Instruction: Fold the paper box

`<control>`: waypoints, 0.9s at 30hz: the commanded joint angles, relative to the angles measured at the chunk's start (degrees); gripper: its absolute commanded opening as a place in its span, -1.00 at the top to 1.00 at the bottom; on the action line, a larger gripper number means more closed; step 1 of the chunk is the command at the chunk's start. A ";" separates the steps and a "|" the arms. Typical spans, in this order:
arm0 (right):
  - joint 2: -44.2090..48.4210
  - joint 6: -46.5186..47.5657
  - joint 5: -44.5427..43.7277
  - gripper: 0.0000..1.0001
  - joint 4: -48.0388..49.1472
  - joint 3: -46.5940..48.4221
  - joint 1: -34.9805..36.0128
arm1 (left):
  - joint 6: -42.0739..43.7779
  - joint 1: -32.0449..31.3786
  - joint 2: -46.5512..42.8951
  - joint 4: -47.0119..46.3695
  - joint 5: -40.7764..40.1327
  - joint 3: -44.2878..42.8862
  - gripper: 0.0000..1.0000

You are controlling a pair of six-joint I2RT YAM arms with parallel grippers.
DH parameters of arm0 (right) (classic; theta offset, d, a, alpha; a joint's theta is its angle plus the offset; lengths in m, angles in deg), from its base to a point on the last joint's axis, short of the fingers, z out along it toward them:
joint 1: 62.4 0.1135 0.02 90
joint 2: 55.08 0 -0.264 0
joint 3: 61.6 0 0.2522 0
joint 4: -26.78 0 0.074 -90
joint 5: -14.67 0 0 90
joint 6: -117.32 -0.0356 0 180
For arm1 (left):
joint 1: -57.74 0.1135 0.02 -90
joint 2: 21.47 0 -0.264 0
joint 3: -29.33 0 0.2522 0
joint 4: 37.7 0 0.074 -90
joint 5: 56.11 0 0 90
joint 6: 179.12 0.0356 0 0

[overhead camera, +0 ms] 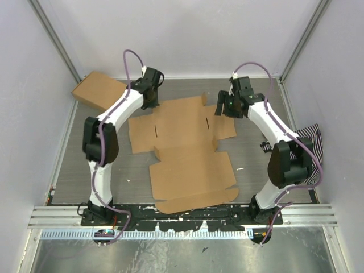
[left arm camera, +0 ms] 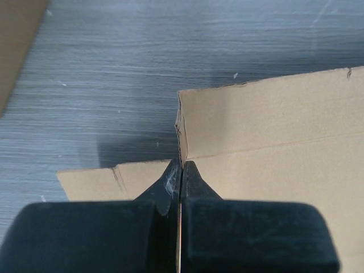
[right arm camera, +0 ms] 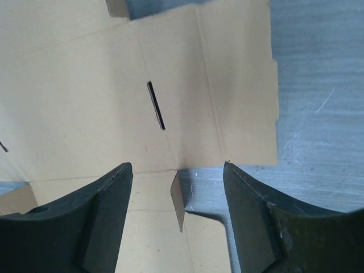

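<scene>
The paper box (overhead camera: 187,148) is a flat brown cardboard blank lying in the middle of the table. My left gripper (overhead camera: 151,101) is at its far left corner. In the left wrist view the gripper (left arm camera: 181,170) is shut on the thin edge of an upright flap of the paper box (left arm camera: 273,131). My right gripper (overhead camera: 226,107) hovers over the far right corner, open and holding nothing. In the right wrist view its fingers (right arm camera: 102,210) spread wide on either side of a small raised tab (right arm camera: 178,199) of the paper box (right arm camera: 85,102), without touching it. A slit (right arm camera: 156,105) shows in the panel.
A second, ready-made brown cardboard box (overhead camera: 98,91) sits at the far left, and its edge shows in the left wrist view (left arm camera: 14,40). A striped cloth (overhead camera: 310,139) lies at the right wall. White walls enclose the table on three sides. A metal rail (overhead camera: 182,216) runs along the near edge.
</scene>
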 commanded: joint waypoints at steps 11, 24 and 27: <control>1.61 7.05 6.09 -0.37 -9.42 18.56 0.06 | 15.54 -5.85 -33.26 -53.61 -8.97 42.20 1.00; 3.44 6.74 9.00 -0.18 -14.11 20.55 0.05 | 29.07 -13.78 -40.74 -91.87 -10.75 64.61 1.00; 3.33 6.68 9.06 0.04 -14.93 20.13 0.05 | 29.87 -14.04 -41.21 -94.23 -11.24 65.87 1.00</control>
